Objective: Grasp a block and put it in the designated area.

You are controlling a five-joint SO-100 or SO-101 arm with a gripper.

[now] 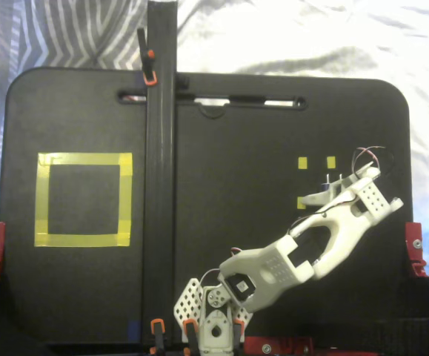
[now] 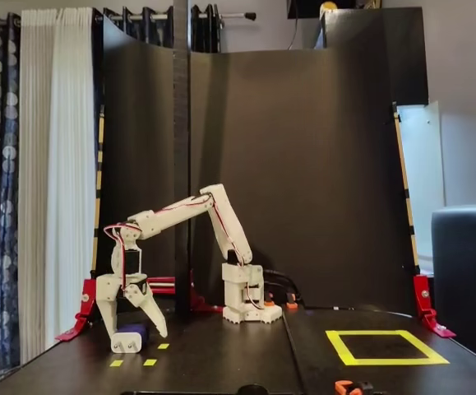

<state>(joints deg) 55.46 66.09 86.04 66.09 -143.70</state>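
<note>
Straddling the small dark blue block (image 2: 133, 332) near your board's edge, the white gripper's (image 2: 132, 336) fingers stand wide; the yellow-taped square (image 2: 385, 346) waits empty.

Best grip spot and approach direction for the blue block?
Grip the block across its rounded body, coming straight down from above. It lies low on the board among the small yellow squares, so only top access looks clear. The tool already straddles it with its jaws apart.

One fixed camera looks straight down on the black matte surface (image 1: 273, 119). The other stands low, facing the white jointed arm (image 2: 180, 212) from afar (both share the yellow tape square (image 1: 84, 199)).
</note>
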